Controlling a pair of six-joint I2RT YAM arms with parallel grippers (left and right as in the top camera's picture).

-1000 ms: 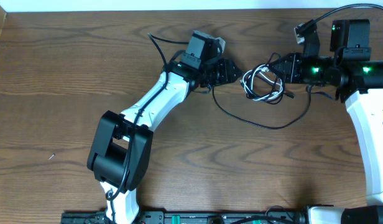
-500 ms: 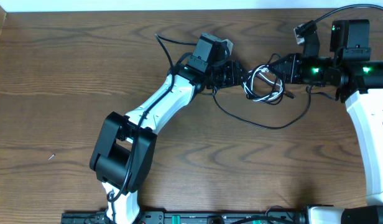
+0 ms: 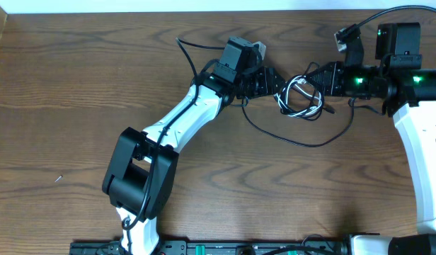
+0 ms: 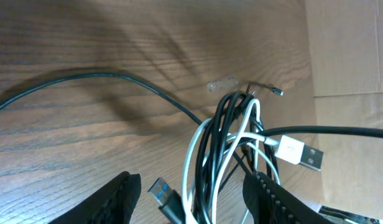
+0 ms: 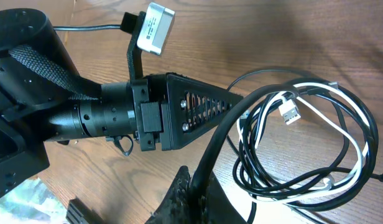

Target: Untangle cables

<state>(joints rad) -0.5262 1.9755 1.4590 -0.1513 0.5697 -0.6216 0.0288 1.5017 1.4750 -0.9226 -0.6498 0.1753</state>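
Wood-grain table point(image 3: 62, 106) carries the whole scene, seen from overhead. Left arm point(image 3: 182, 117) reaches from the near edge diagonally toward the far centre. Right arm point(image 3: 423, 142) stands along the right edge and turns in toward the centre.

Left gripper point(image 3: 273, 83) and right gripper point(image 3: 311, 78) face each other tip to tip over the cables point(image 3: 301, 95), which hang coiled in a knot above the far centre of the table, between the two.

Left gripper: jaws partly apart, one finger point(image 4: 120, 199) on each side of the coil. Whether the pads touch it cannot be told.

Right gripper: jaws closed on a black cord point(image 5: 210, 158) that runs from the fingertips into the coil.

A long black loop point(image 3: 303, 142) trails from the knot toward the near side and lies flat on the wood.

White cable point(image 4: 191, 155) winds through the black strands.

Plug ends noted: a silver flat plug point(image 4: 300, 154) on the white cable, raised off the wood; a blue-tongued plug point(image 4: 161, 190) low in the left wrist view; a small thin plug point(image 4: 275, 91) at the top of the coil.
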